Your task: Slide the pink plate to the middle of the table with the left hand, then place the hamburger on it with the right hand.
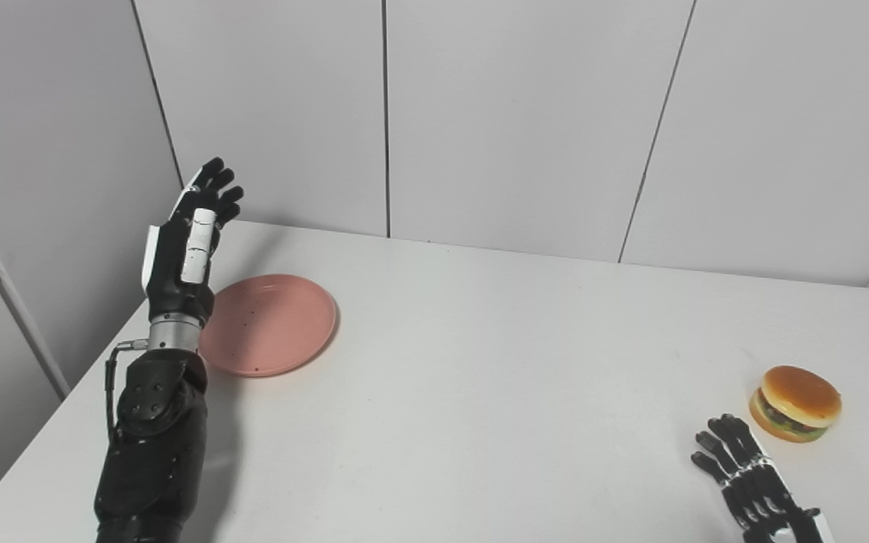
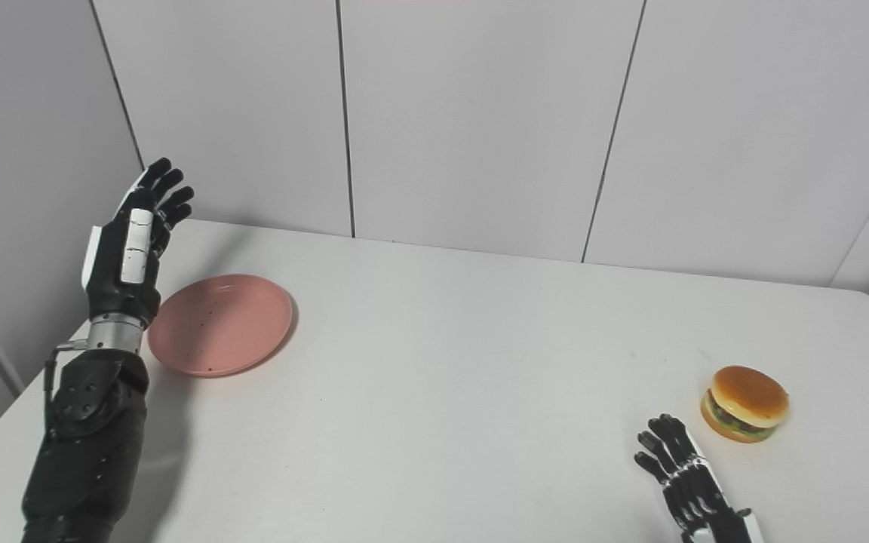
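- Left hand raised upright above the surface's left edge, fingers spread, holding nothing.
- Pink plate lies flat just right of that hand's wrist.
- Right hand low, fingers apart, empty.
- Hamburger sits near its fingertips.

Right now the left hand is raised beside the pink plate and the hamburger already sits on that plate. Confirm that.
Not quite. The left hand is raised beside the pink plate, but the plate is bare. The hamburger sits on the table at the far right, near the right hand. The left eye view shows this.
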Available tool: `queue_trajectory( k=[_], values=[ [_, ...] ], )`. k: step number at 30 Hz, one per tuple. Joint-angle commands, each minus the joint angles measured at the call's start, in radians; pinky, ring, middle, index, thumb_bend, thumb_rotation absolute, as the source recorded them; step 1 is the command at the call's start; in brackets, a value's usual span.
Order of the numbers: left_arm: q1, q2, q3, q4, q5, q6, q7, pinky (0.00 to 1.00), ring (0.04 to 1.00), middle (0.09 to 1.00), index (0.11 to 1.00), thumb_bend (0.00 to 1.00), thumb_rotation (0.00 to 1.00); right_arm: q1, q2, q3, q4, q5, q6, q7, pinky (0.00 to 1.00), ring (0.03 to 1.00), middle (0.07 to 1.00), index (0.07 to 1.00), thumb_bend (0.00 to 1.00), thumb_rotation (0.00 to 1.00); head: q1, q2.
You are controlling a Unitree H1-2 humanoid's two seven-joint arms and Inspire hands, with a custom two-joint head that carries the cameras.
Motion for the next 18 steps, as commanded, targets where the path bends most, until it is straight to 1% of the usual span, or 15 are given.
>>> queue_trajectory(
  k=[1, 3, 6, 8, 10, 13, 16, 18],
  values=[
    [-0.088, 0.05, 0.003, 0.062, 0.001, -0.114, -0.023, 0.88, 0.868, 0.881, 0.813, 0.92, 0.84, -0.005, -0.018, -0.012, 0.132, -0.015, 0.055, -0.019, 0.87, 0.894, 0.916, 0.908, 0.95, 0.93, -0.001, 0.001],
    [-0.11, 0.072, 0.002, 0.137, 0.004, -0.16, -0.028, 0.89, 0.885, 0.889, 0.809, 0.92, 0.83, -0.004, -0.018, -0.011, 0.13, -0.016, 0.056, -0.02, 0.87, 0.896, 0.916, 0.908, 0.95, 0.93, -0.002, 0.002],
    [-0.158, 0.107, 0.006, 0.292, -0.001, -0.224, -0.036, 0.88, 0.881, 0.883, 0.798, 0.93, 0.82, -0.005, -0.02, -0.009, 0.136, -0.022, 0.047, -0.018, 0.87, 0.898, 0.919, 0.911, 0.95, 0.93, -0.003, 0.002],
    [-0.187, 0.128, 0.011, 0.386, -0.015, -0.254, -0.055, 0.85, 0.87, 0.884, 0.809, 0.97, 0.79, -0.005, -0.02, -0.008, 0.136, -0.023, 0.046, -0.018, 0.87, 0.897, 0.92, 0.911, 0.95, 0.93, -0.004, 0.002],
    [-0.204, 0.14, 0.015, 0.443, -0.017, -0.267, -0.067, 0.85, 0.873, 0.889, 0.817, 0.97, 0.79, -0.004, -0.02, -0.008, 0.136, -0.023, 0.046, -0.018, 0.87, 0.897, 0.92, 0.91, 0.96, 0.93, -0.005, 0.004],
    [-0.216, 0.155, 0.022, 0.512, 0.007, -0.27, -0.07, 0.86, 0.886, 0.896, 0.855, 0.95, 0.81, -0.003, -0.019, -0.008, 0.134, -0.023, 0.05, -0.02, 0.87, 0.896, 0.919, 0.907, 0.96, 0.93, -0.004, 0.004],
    [-0.221, 0.16, 0.032, 0.554, 0.013, -0.27, -0.074, 0.86, 0.885, 0.899, 0.856, 0.95, 0.8, -0.002, -0.02, -0.008, 0.135, -0.023, 0.05, -0.018, 0.87, 0.896, 0.919, 0.906, 0.96, 0.93, -0.004, 0.005],
    [-0.227, 0.17, 0.03, 0.606, 0.026, -0.27, -0.074, 0.88, 0.894, 0.902, 0.856, 0.94, 0.82, 0.0, -0.02, -0.007, 0.132, -0.026, 0.05, -0.02, 0.87, 0.895, 0.919, 0.908, 0.96, 0.93, -0.007, 0.007]
  ],
)
